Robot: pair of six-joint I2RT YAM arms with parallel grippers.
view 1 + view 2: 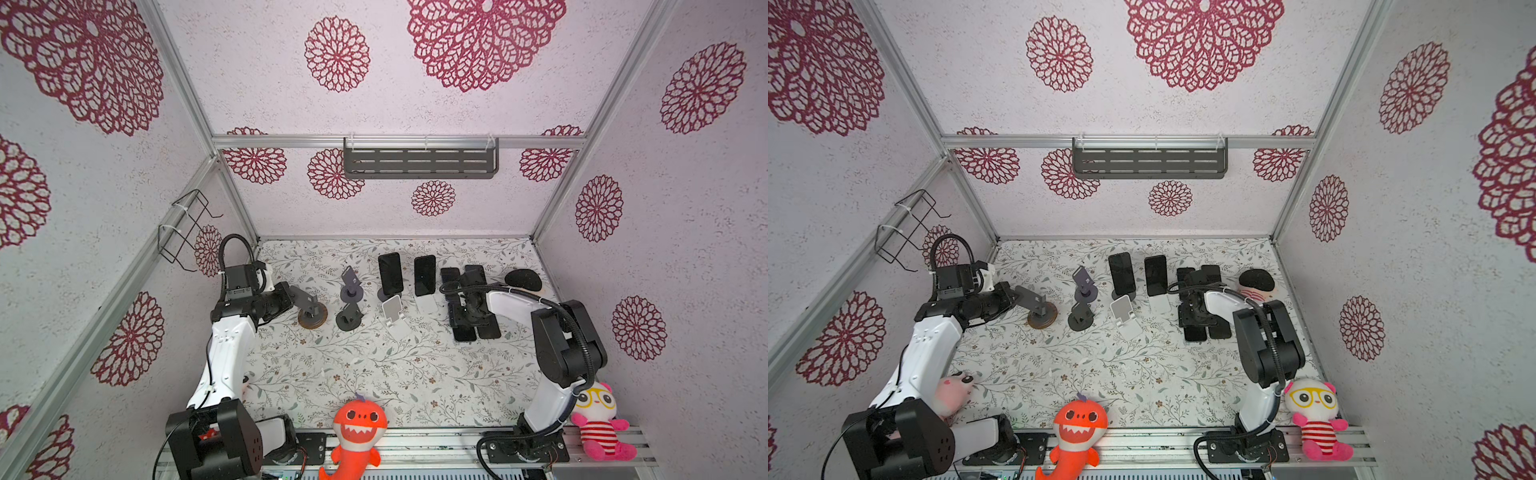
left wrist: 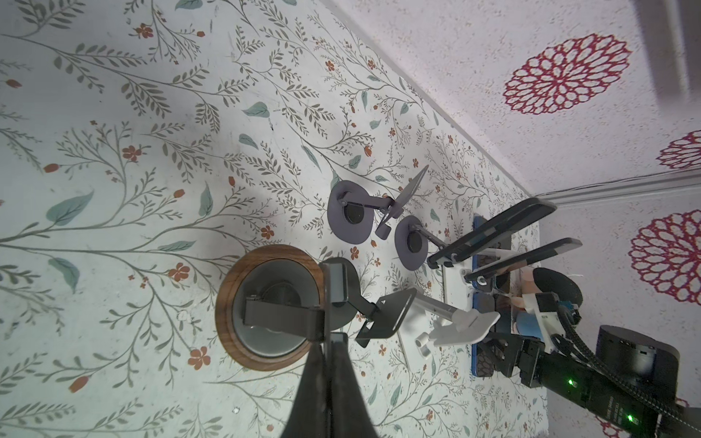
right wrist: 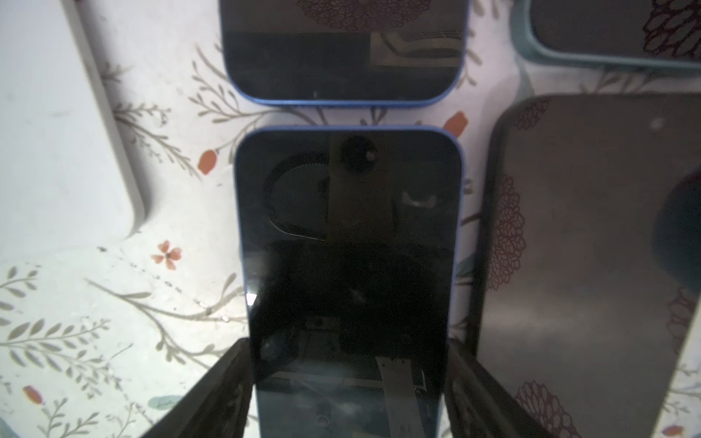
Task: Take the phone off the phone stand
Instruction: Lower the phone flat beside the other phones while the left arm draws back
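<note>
As fingers (image 3: 212, 394) flank, phone (image 3: 349, 246) lengthwise, seemingly flat

No word, brand, number or sign could be read in any view. The phone (image 3: 349, 265) lying between the fingers of the right gripper (image 3: 349, 341) had a dark screen that carried only reflections. The phone stand (image 2: 261, 280), whose plate ran in between the fingers of the left gripper (image 2: 328, 341), showed no legible marking. The nearest thing to lettering was a patch of pale print on the black casing of the right arm (image 2: 611, 407), beside its green lights, and it was too small to make out.
</note>
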